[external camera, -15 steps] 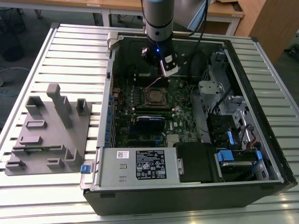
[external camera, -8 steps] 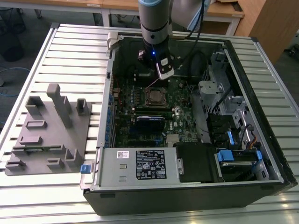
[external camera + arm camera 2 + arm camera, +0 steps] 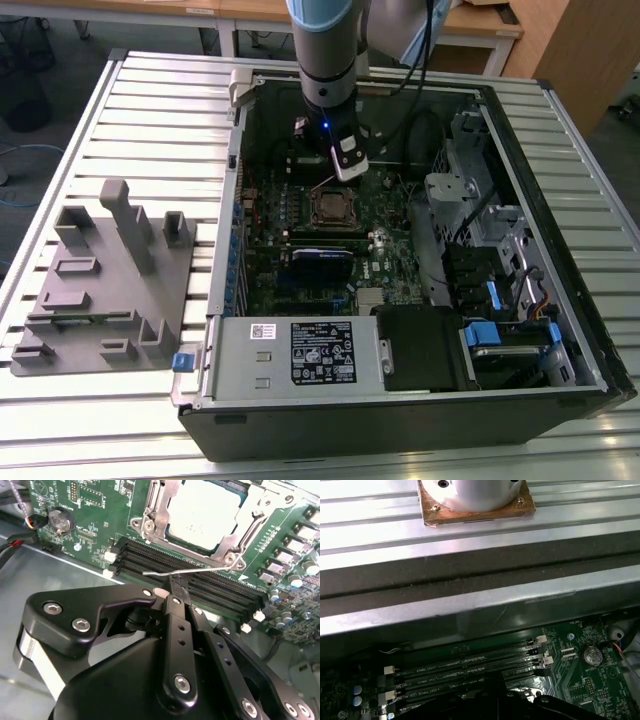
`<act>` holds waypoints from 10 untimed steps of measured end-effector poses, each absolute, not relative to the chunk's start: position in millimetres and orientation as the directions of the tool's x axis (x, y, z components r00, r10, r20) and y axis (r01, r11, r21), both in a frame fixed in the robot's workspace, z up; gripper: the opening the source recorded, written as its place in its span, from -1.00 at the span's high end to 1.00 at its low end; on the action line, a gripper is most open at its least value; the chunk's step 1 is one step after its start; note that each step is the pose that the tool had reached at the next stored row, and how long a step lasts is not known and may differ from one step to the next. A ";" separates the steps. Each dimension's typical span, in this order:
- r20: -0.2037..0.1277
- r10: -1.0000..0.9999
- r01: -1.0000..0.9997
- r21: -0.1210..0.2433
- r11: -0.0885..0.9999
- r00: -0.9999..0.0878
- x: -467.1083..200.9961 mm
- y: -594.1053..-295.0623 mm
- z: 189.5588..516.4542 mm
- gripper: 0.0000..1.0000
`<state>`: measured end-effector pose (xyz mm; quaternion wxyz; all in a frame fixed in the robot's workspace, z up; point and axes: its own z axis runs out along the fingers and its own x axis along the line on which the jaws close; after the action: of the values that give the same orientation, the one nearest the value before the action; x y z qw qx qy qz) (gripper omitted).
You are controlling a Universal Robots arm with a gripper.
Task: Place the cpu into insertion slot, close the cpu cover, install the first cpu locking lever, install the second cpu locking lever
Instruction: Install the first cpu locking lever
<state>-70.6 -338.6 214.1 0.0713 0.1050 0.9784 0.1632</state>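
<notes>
Gripper jaws are pressed together with nothing pinched between them, as the second wrist view shows. Their joined tip sits just beside a thin wire locking lever that stands clear of the board, above the long black memory slots. I cannot tell whether the tip actually touches the wire.

The cpu already lies in the insertion slot on the green circuit board. The cpu cover lies flat over it, with the grey chip top showing through the cover's window. By my reading, placing and covering are done and the step in hand is a locking lever (which of the two, I cannot say from these pictures).

Seating that lever would seem to call for a steady push along its free end, pressing it toward the board and sideways under its catch. The closed tip must not slide off the thin wire onto the memory slots just beside it. The wire looks springy, so a glancing contact could let it snap away.

In the exterior view the arm comes down almost upright into the open computer case, which rests on the slatted metal worktop. The wrist hangs over the far part of the board, with the gripper angled toward the socket just in front of it. A grey tray of fixtures sits well apart, on the exterior view's left.
</notes>
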 end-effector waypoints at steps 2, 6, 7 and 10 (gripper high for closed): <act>-0.106 0.229 0.182 0.335 0.925 -0.968 -70.7 -338.6 211.2 0.79; -0.108 0.229 0.181 0.334 0.925 -0.968 -70.7 -338.6 207.3 0.79; -0.108 0.229 0.181 0.334 0.925 -0.967 -70.7 -338.5 206.5 0.79; -0.109 0.228 0.181 0.333 0.925 -0.967 -70.7 -338.6 204.7 0.79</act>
<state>-70.7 -338.6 204.7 0.0731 0.1046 0.9784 0.1623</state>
